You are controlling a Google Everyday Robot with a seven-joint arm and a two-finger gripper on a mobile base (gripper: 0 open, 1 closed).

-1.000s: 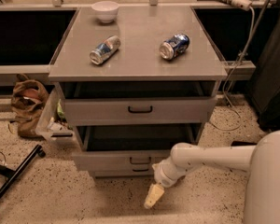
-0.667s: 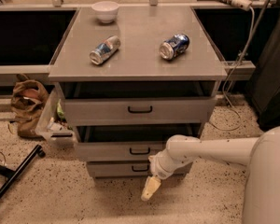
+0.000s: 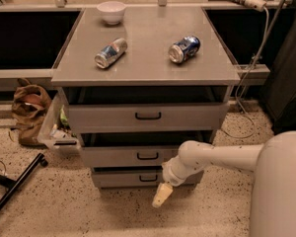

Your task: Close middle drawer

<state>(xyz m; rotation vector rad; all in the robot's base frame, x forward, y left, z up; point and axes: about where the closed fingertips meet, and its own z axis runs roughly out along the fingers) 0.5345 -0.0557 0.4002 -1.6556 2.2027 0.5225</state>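
Pushed further in than a second ago, the middle drawer point(image 3: 113, 157) stands only slightly out, under the open top drawer point(image 3: 103, 117). A brown bag point(image 3: 28, 107) lies on the floor at far left. A white bowl point(image 3: 111, 11), a left can point(image 3: 110, 53) and a right can point(image 3: 184, 49) rest on the cabinet top. The gripper point(image 3: 161, 195) hangs pointing down, before the bottom drawer point(image 3: 118, 177); whether it is open or closed, I cannot tell.
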